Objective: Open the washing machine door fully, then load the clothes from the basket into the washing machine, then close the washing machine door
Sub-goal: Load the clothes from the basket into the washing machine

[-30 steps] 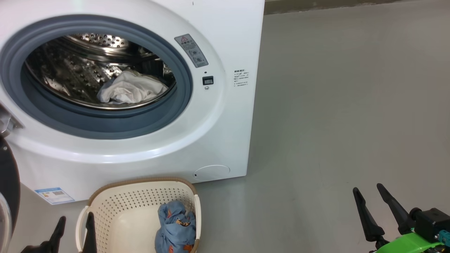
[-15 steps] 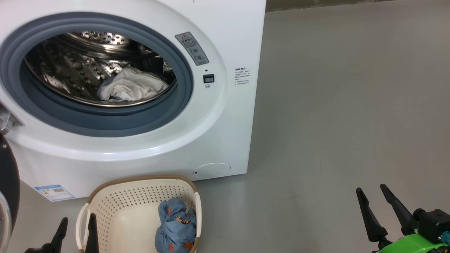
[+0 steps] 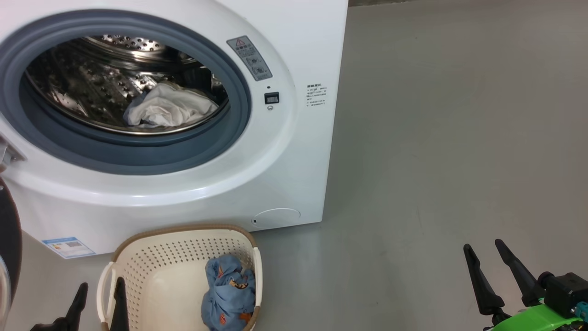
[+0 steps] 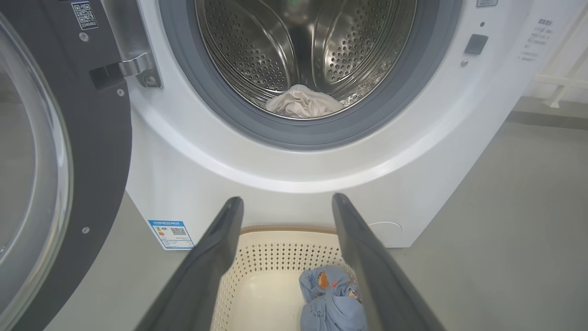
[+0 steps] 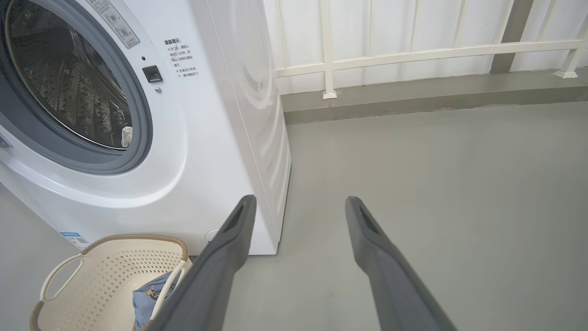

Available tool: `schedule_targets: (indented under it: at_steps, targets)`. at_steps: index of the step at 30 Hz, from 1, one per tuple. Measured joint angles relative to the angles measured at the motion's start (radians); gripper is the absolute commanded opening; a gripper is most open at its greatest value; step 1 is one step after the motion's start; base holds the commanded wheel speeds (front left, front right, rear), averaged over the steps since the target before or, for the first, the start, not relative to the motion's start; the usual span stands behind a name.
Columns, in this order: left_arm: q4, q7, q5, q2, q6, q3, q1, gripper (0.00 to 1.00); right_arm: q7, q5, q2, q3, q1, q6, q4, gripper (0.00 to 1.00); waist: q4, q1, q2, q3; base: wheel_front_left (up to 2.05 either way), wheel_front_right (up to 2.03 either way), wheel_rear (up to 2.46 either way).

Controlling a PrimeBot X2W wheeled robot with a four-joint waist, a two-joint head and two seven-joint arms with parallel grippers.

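Observation:
The washing machine point(image 3: 294, 151) stands with its steel drum exposed. The washing machine door point(image 4: 69, 161) hangs swung out at the left, its black rim at the head view's left edge point(image 3: 9, 239). A white cloth point(image 3: 167, 110) lies in the drum. On the floor before the machine sits the basket point(image 3: 156, 262), and blue printed clothes point(image 3: 228, 294) are bunched at its right end. My left gripper point(image 3: 101, 282) is open at the basket's left handle, with nothing between its fingers point(image 4: 288, 198). Far to the right, my right gripper point(image 3: 482, 244) is open over bare floor.
Grey floor point(image 3: 436, 138) spreads to the right of the machine. In the right wrist view a white railing point(image 5: 413, 53) on a low kerb runs behind the machine. A blue label point(image 3: 68, 247) and a round flap point(image 3: 276, 217) sit low on the machine's front.
The whole head picture has slid up a little, so the camera moved. Both grippers stay open in the same places. The clothes and basket have not moved.

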Motion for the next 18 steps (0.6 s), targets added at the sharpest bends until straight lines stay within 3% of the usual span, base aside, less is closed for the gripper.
schedule_targets:
  at_steps: [18]
  targets:
    - [0.058,0.000,-0.016,-0.002,0.000,-0.019,-0.074,1.00,0.000,-0.009,0.030,0.000,-0.071,0.000,-0.020,1.00,-0.006,0.0000,0.0000,0.093,0.00,0.00,0.00]
